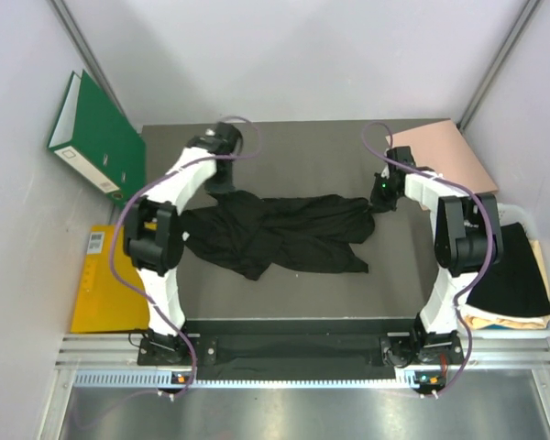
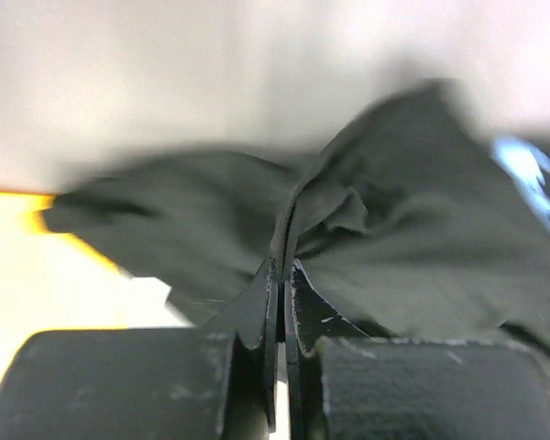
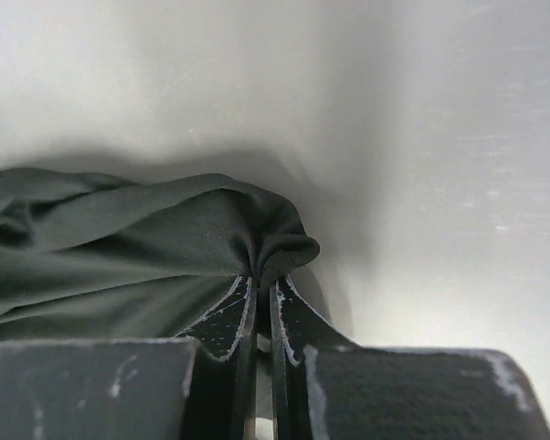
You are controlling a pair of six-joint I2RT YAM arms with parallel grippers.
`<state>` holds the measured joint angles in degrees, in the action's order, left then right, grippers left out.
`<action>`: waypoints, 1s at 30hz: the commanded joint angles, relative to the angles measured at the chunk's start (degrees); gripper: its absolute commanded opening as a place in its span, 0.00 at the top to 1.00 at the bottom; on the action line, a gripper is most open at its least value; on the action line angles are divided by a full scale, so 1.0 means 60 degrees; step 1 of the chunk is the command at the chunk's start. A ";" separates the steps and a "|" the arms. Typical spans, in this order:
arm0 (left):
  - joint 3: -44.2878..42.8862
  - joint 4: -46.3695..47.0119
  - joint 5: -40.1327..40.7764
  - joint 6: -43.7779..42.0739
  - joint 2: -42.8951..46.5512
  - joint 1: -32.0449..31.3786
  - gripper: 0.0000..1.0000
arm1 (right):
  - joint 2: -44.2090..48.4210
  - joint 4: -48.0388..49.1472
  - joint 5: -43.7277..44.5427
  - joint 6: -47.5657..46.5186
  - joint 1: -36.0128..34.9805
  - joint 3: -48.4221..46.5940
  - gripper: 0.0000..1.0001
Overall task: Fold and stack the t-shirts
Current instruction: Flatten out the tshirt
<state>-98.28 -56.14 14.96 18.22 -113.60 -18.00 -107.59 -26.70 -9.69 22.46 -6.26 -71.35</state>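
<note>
A black t-shirt [image 1: 280,231] lies crumpled and stretched across the middle of the dark table. My left gripper [image 1: 227,183] is shut on its far left part; the left wrist view shows the cloth [image 2: 394,238] pinched between the closed jaws [image 2: 282,266]. My right gripper [image 1: 381,203] is shut on the shirt's right end; the right wrist view shows a fold of cloth [image 3: 165,247] clamped between the jaws [image 3: 261,280]. More folded garments, black [image 1: 513,275] on top, lie in a bin at the right.
A green binder [image 1: 96,137] leans against the left wall, with a yellow folder [image 1: 105,284] below it. A pink board [image 1: 445,156] lies at the table's far right corner. The white bin [image 1: 532,325] stands at the right edge.
</note>
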 commanded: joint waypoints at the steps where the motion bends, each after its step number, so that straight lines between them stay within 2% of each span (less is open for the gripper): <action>1: -0.0758 0.0230 0.1358 0.0464 0.1529 0.0714 1.00 | 0.0558 -0.0150 0.0575 -0.0344 0.0238 -0.0354 1.00; 4: -0.0774 0.0523 0.1739 0.0523 0.1939 0.0803 1.00 | 0.1069 -0.0004 0.0605 -0.0418 0.0267 -0.0135 1.00; 9: -0.0496 0.0933 0.1521 0.0801 0.2701 0.0817 1.00 | 0.2402 0.0771 0.0239 -0.0506 0.0253 0.0553 1.00; 12: 0.0162 0.1591 0.1273 0.0846 0.3622 0.0803 1.00 | 0.3092 0.0788 0.0209 -0.0564 0.0253 0.0700 1.00; 16: 0.0604 0.1784 0.1562 0.0816 0.4036 0.0803 1.00 | 0.3473 0.0539 0.0180 -0.0564 0.0267 0.0715 1.00; 23: -0.0815 0.1827 0.2003 0.0524 0.4388 0.0817 1.00 | 0.4410 0.0407 0.0324 -0.0608 0.0121 -0.0557 1.00; 30: -0.3217 0.1418 0.1608 0.0494 0.3862 0.0817 1.00 | 0.5260 -0.0222 0.1292 -0.1280 -0.0069 -0.3354 1.00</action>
<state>-109.93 -49.19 24.05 22.13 -90.48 -13.32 -82.43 -29.12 -6.74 18.31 -6.20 -80.44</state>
